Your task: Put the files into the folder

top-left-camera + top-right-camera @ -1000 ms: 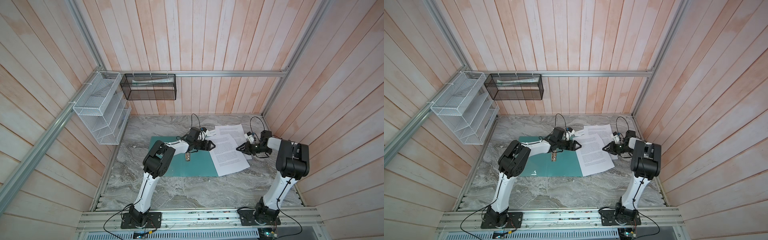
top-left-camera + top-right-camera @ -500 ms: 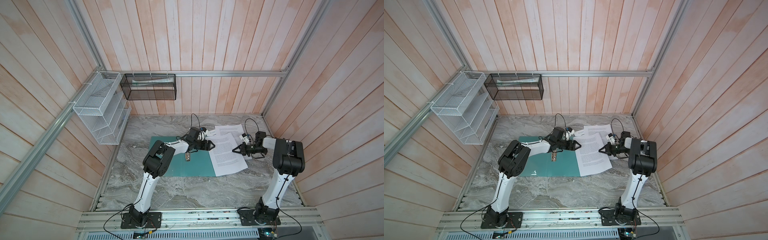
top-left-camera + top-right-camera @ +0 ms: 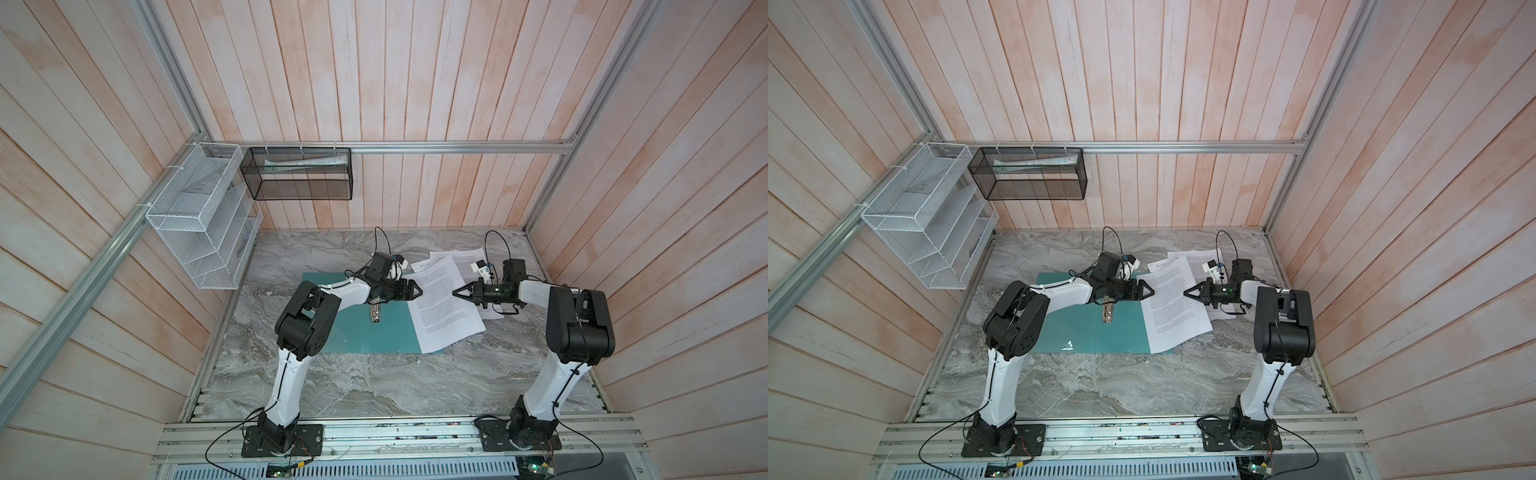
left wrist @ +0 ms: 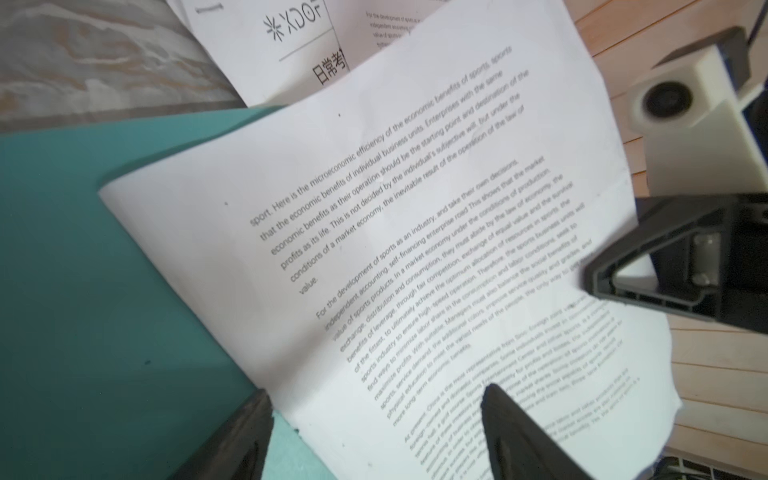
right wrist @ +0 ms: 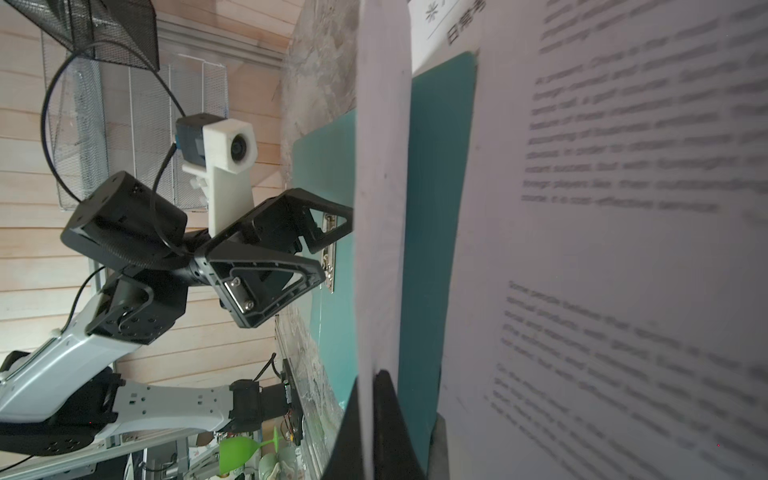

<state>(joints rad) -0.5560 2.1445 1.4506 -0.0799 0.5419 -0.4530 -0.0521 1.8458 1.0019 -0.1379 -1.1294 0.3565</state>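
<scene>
A: Grey veined marble tabletop [image 3: 332, 395] in both top views, boxed by pale pink wooden planks [image 3: 415, 83]?
B: Yes, with a white wire rack [image 3: 199, 232] and a black mesh basket [image 3: 297, 174] hung along them. A thin teal card folder [image 3: 353, 332] lay opened flat on the marble, silver metal clip [image 3: 376, 312] bare; a white printed paper sheet [image 3: 444, 307] overlapped its right edge, two more printed sheets [image 3: 457, 259] behind.
A: The left wrist view?
B: The left gripper [image 4: 376, 392] stood spread wide, holding nothing, just at that sheet's near edge.
A: The right wrist view?
B: The right gripper [image 5: 368, 415] was clamped on the smooth, bowed sheet's opposite edge.
</scene>
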